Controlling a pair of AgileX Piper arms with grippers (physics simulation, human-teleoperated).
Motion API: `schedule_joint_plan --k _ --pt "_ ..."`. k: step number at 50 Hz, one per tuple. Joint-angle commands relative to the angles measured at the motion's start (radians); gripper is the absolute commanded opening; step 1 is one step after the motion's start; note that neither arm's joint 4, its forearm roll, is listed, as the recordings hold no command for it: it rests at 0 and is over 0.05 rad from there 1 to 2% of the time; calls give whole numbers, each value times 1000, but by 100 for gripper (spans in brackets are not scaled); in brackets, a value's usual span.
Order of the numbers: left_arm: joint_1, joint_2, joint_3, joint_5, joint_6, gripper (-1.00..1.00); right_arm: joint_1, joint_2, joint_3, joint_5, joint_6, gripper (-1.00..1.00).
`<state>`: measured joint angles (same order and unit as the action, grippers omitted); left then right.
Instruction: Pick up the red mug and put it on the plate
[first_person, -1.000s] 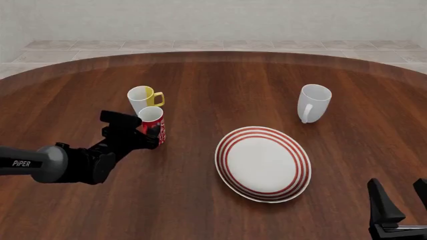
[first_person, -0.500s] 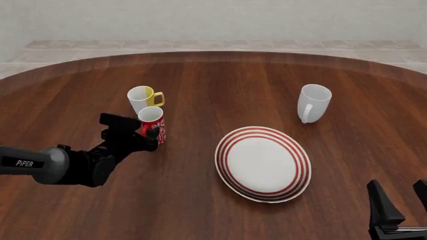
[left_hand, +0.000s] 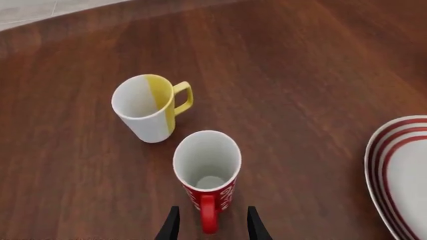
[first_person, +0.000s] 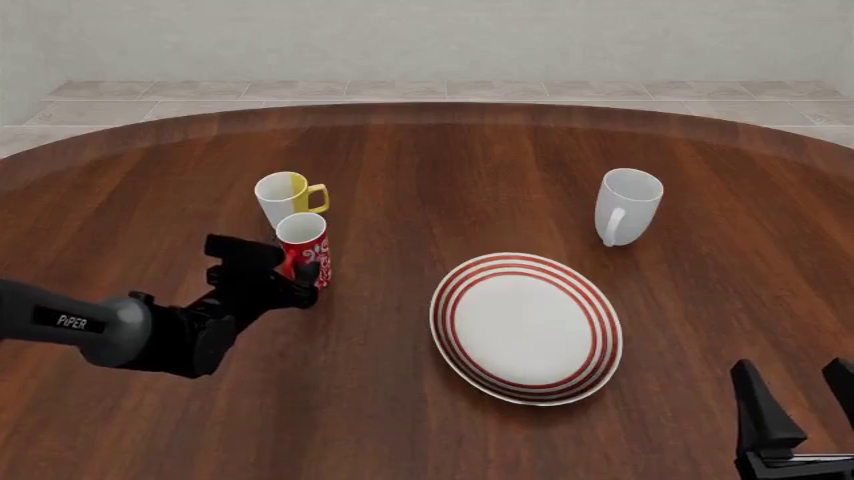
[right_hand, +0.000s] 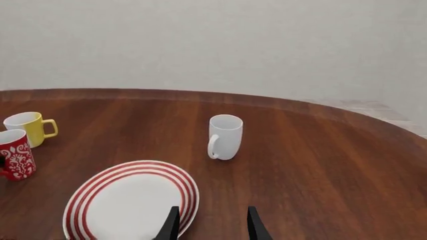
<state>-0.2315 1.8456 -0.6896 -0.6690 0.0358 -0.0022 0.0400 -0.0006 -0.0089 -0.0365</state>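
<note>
My left gripper (left_hand: 209, 231) is nearest: its parted fingers straddle the handle of the red mug (left_hand: 207, 172), which stands upright toward the table's left edge, apparently unclamped. My right gripper (right_hand: 209, 225) idles open, well apart, near the plate (first_person: 526, 326).

The red mug (left_hand: 207, 172) stands upright at lower centre, its handle (left_hand: 209, 214) between the open fingertips of the left gripper (left_hand: 210, 226). A white mug with yellow handle (left_hand: 148, 106) stands at upper left; the plate (left_hand: 398, 175) rim shows at the right edge.
</note>
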Motion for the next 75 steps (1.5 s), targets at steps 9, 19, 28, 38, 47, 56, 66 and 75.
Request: schedule_joint_plan --k 9,19,28,38,47,56,66,75 --pt "11 49 -9 -31 -5 100 5 0 0 6 -5 100" --pt "18 68 -8 -43 -2 100 4 -4 0 9 -6 100" --pt "45 36 32 -60 20 -100 6 10 0 -1 -9 100" --pt "42 27 52 -66 20 -100 5 3 0 4 -8 100" --pt "52 15 58 -59 23 -100 6 -7 0 12 -7 100" --pt "29 -68 81 -43 46 -100 2 -17 0 18 -4 100" --pt "4 -179 103 7 63 -100 3 -25 0 25 -4 100" --pt "-39 -272 106 71 61 -100 0 -24 0 22 -1 100"
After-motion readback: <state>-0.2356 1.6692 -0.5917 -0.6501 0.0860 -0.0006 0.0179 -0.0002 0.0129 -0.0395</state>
